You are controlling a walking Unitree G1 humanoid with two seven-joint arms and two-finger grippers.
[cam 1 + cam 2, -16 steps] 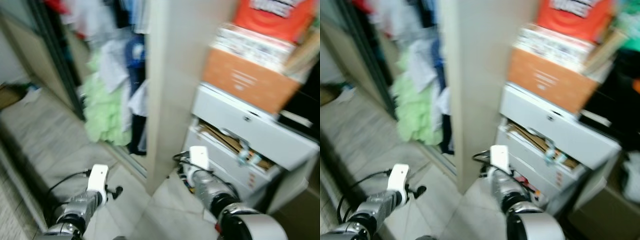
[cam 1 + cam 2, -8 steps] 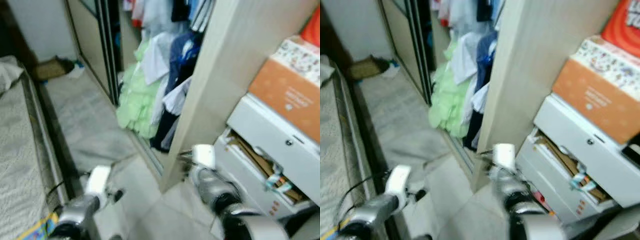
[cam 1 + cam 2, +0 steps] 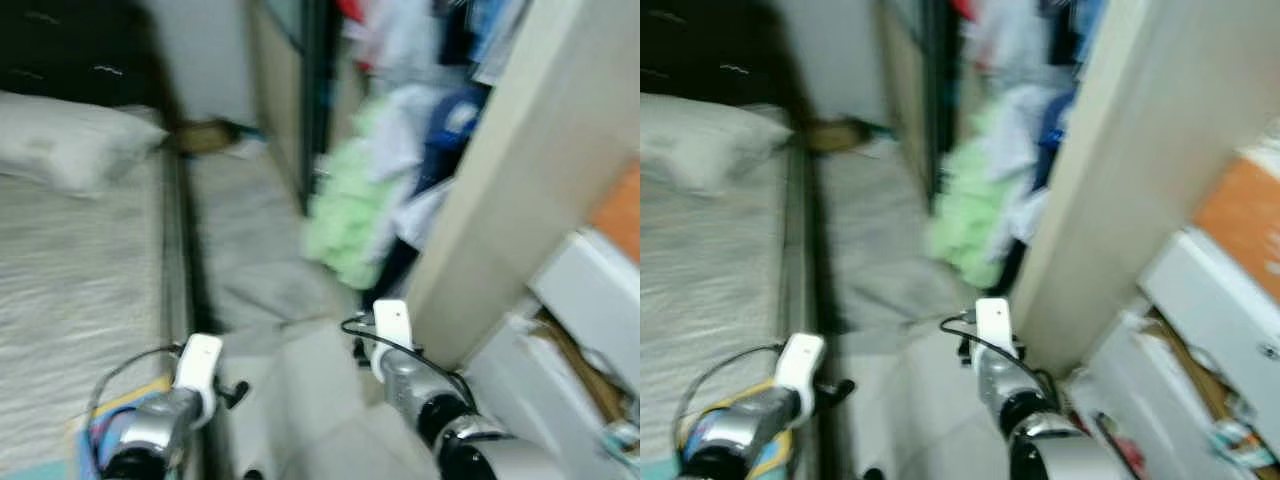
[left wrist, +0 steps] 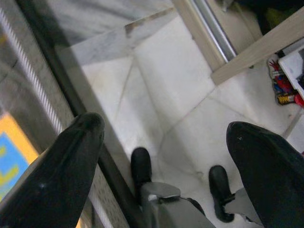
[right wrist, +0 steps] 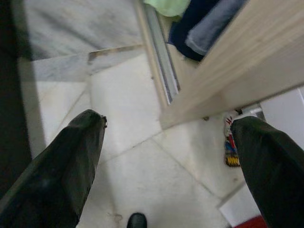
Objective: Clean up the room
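Grey bedding covers the bed (image 3: pixel 70 260) at the far left of the head views, with a pale pillow (image 3: pixel 75 150) near its head and a dark frame edge (image 3: pixel 185 300) along its side. A yellow-and-blue item (image 3: pixel 110 425) lies at the near corner of the bed; blur prevents identification.

Just right of the bed edge, the left arm (image 3: pixel 165 420) is held low and forward. The left gripper (image 4: pixel 164 156) hangs above white marble floor tiles (image 4: pixel 175 95), with its two black fingers (image 4: pixel 61 175) spread wide apart and nothing between them. The robot's own feet (image 4: pixel 141 164) are visible on the tiles below it.

A strip of grey floor (image 3: pixel 245 250) runs between the bed and the wardrobe, with a small brown object (image 3: pixel 205 135) at its far end.

The right arm (image 3: pixel 410 385) extends forward over the tiles, close to the wardrobe corner. The right gripper (image 5: pixel 166 156) also has its fingers (image 5: pixel 66 166) set wide apart and holds nothing.

Right of centre stands the open wardrobe (image 3: pixel 480 190), its sliding-door track (image 5: pixel 161 66) meeting the tiles. Hanging clothes (image 3: pixel 420 110) fill the opening, and a light green garment (image 3: pixel 345 215) with dark blue fabric (image 5: pixel 190 23) beside it reaches down to the floor at the track.

At the far right, a white drawer unit (image 3: pixel 570 340) stands against the wardrobe's wooden side panel (image 5: pixel 228 71), one drawer partly open with brown contents showing. Small red and yellow items (image 5: pixel 231 149) lie on the floor at the base of the unit.
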